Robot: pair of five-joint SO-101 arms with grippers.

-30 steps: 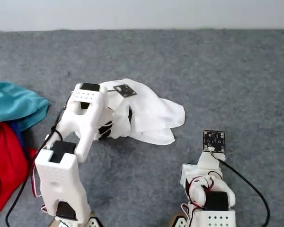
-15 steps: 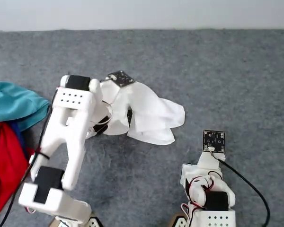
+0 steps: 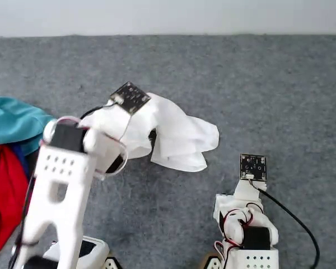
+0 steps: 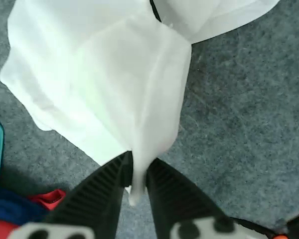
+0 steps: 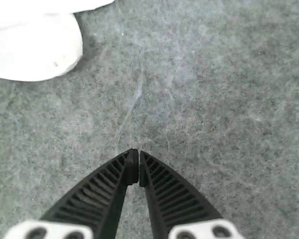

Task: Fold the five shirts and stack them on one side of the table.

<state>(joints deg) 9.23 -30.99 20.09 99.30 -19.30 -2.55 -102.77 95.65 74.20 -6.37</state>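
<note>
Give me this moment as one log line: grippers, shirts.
left gripper: shut on white shirt edge | right gripper: shut, empty, above grey table | teal shirt, red shirt: heaped unfolded at left edge

Robotics lab: grey felt tabletop [image 3: 280,84]

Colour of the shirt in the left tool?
White shirt, clearest in the left wrist view.

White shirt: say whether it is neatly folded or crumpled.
Crumpled, not folded: the white shirt sits in a loose heap, one edge pinched in the left gripper.
</note>
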